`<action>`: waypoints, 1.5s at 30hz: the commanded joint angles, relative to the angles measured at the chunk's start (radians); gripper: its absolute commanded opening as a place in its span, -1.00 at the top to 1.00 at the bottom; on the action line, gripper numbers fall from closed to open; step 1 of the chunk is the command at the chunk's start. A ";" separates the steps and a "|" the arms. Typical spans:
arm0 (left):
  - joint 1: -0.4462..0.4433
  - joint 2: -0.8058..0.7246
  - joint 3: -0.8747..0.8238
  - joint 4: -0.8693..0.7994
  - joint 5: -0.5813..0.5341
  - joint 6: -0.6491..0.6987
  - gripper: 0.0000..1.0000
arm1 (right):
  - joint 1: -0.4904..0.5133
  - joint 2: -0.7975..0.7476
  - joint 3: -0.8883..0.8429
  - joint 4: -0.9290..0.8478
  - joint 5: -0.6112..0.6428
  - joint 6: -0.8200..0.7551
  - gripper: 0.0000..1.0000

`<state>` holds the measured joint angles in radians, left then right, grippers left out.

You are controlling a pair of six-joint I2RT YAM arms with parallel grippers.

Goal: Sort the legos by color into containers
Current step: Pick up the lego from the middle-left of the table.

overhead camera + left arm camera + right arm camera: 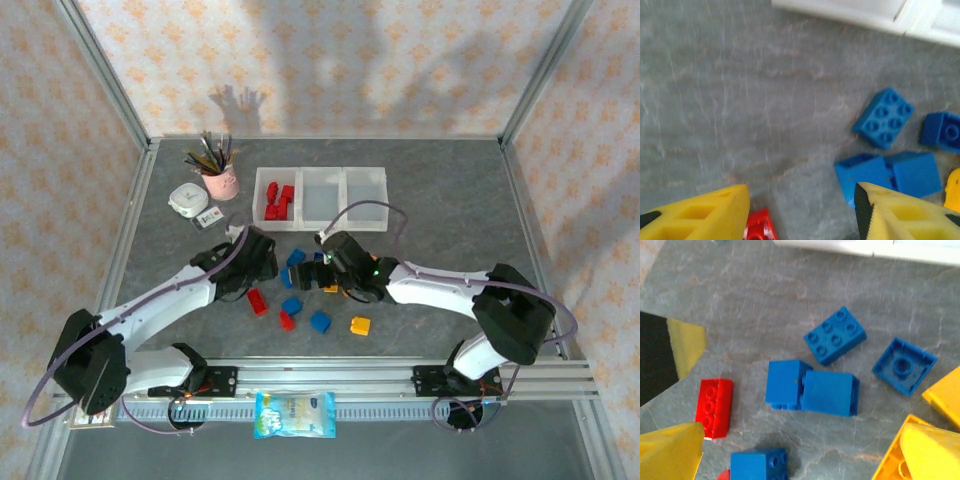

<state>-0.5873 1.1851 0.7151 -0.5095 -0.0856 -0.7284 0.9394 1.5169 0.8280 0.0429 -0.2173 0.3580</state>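
Overhead: three joined bins (320, 198) in a row at the far side of the counter (450, 200). Red bricks (277, 202) lie in the left-hand bin. My left tool (262, 255) and right tool (335, 255) sit low over loose bricks (320, 322), blue, red and yellow, on the near side of the bins.

Left wrist: yellow fingers (705, 217) parted, nothing between them. One red brick (760, 227) just beside the left finger, and blue bricks (883, 117) off to the right.

Right wrist: fingers (930, 450) spread wide, holding nothing. One oblong red brick (715, 407), a six-stud blue brick (835, 335), an upturned blue brick (904, 365) and a blue pair (812, 391) touching.
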 commanded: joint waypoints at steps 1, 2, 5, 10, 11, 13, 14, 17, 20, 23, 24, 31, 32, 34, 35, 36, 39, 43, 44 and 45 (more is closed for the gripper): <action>-0.026 -0.043 -0.069 -0.036 -0.013 -0.149 -0.24 | 0.034 -0.025 -0.027 0.051 0.029 -0.006 -0.99; -0.028 -0.052 -0.086 -0.044 -0.019 -0.170 -0.24 | 0.041 -0.026 -0.036 0.064 0.037 0.002 -0.99; -0.034 -0.081 -0.121 -0.054 -0.020 -0.203 -0.30 | 0.048 -0.027 -0.068 0.104 0.039 0.031 -0.99; -0.047 -0.087 -0.179 -0.001 0.047 -0.225 -0.32 | 0.048 -0.024 -0.079 0.117 0.060 0.046 -0.99; -0.051 -0.083 -0.185 0.003 0.043 -0.229 -0.32 | 0.048 -0.024 -0.076 0.115 0.065 0.045 -0.99; -0.055 -0.074 -0.191 0.020 0.049 -0.230 -0.32 | 0.048 -0.023 -0.071 0.110 0.073 0.040 -0.99; -0.058 -0.067 -0.195 0.037 0.061 -0.227 -0.30 | 0.047 -0.021 -0.067 0.106 0.075 0.037 -0.99; -0.068 -0.037 -0.197 0.054 0.062 -0.225 -0.22 | 0.048 -0.016 -0.059 0.097 0.080 0.035 -0.99; -0.071 -0.018 -0.206 0.073 0.049 -0.228 -0.11 | 0.048 -0.013 -0.061 0.100 0.079 0.038 -0.99; -0.073 0.002 -0.212 0.095 0.062 -0.223 -0.03 | 0.048 -0.010 -0.058 0.098 0.079 0.039 -0.99; -0.073 0.010 -0.210 0.088 0.051 -0.221 0.02 | 0.048 -0.010 -0.060 0.101 0.079 0.039 -0.99; -0.074 0.019 -0.220 0.090 0.030 -0.212 0.20 | 0.048 -0.014 -0.058 0.100 0.084 0.039 -0.99; -0.074 0.016 -0.219 0.086 0.028 -0.212 0.24 | 0.047 -0.017 -0.058 0.100 0.087 0.040 -0.99; -0.074 0.005 -0.213 0.079 0.017 -0.208 0.27 | 0.047 -0.025 -0.056 0.100 0.089 0.041 -0.99; -0.074 -0.004 -0.204 0.073 0.009 -0.202 0.27 | 0.047 -0.030 -0.054 0.099 0.091 0.039 -0.99; -0.074 -0.009 -0.191 0.056 -0.002 -0.198 0.27 | 0.048 -0.036 -0.051 0.097 0.092 0.038 -1.00; -0.074 -0.026 -0.140 0.017 -0.037 -0.179 0.26 | 0.038 -0.058 -0.039 0.089 0.092 0.037 -1.00; -0.072 -0.030 -0.048 -0.027 -0.105 -0.140 0.26 | -0.005 -0.090 -0.016 0.061 0.080 0.051 -1.00; -0.072 -0.025 -0.017 -0.030 -0.126 -0.124 0.26 | -0.021 -0.102 -0.015 0.060 0.072 0.056 -1.00; -0.069 -0.016 0.019 -0.028 -0.146 -0.101 0.26 | -0.039 -0.115 -0.014 0.060 0.066 0.062 -1.00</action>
<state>-0.6548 1.1763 0.6437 -0.5007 -0.1284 -0.8955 0.9371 1.4559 0.7811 0.1181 -0.1581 0.3973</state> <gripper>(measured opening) 0.369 0.997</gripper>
